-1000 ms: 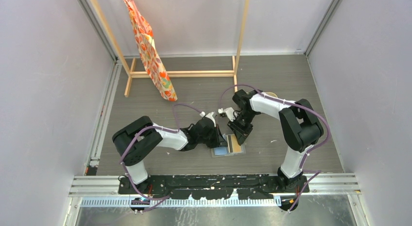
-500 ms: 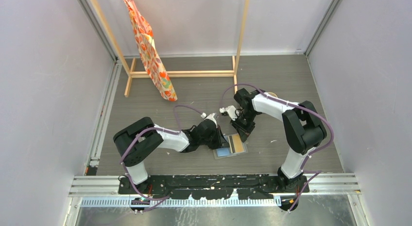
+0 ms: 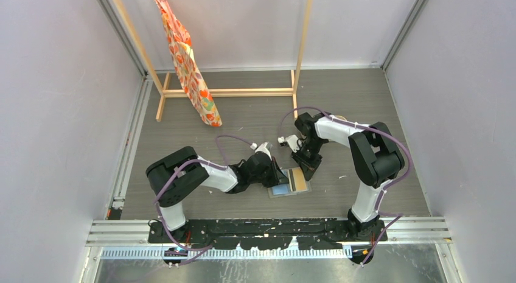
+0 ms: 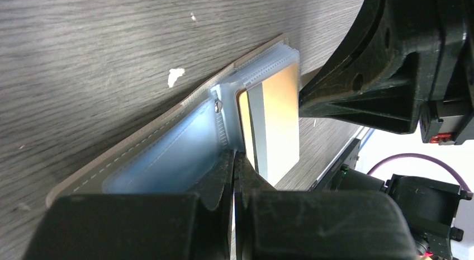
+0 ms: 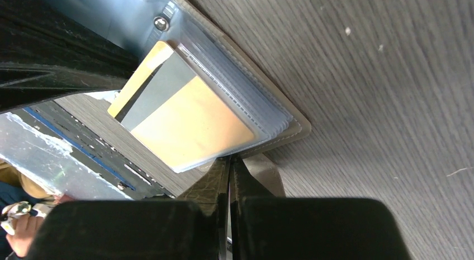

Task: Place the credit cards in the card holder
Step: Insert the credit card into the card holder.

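The card holder (image 3: 280,189) lies open on the table, pale blue inside (image 4: 167,142) with a small stud (image 5: 161,23). A tan-gold credit card (image 5: 190,123) with a grey stripe sits in the clear sleeves of its right half (image 4: 276,120). My left gripper (image 4: 233,156) is shut, its tips resting on the holder's inner fold beside the card. My right gripper (image 5: 230,159) is shut too, with its tips against the outer edge of the sleeves and the holder's grey flap (image 5: 262,92). In the top view both grippers meet over the holder, left (image 3: 275,173) and right (image 3: 307,170).
A wooden rack (image 3: 231,92) stands at the back with an orange patterned cloth (image 3: 185,58) hanging from it. Walls close in on both sides. The arms' base rail (image 3: 268,231) runs along the near edge.
My right gripper has shut and drawn slightly back towards the holder's far edge. The left arm and the holder have slid a little to the right.
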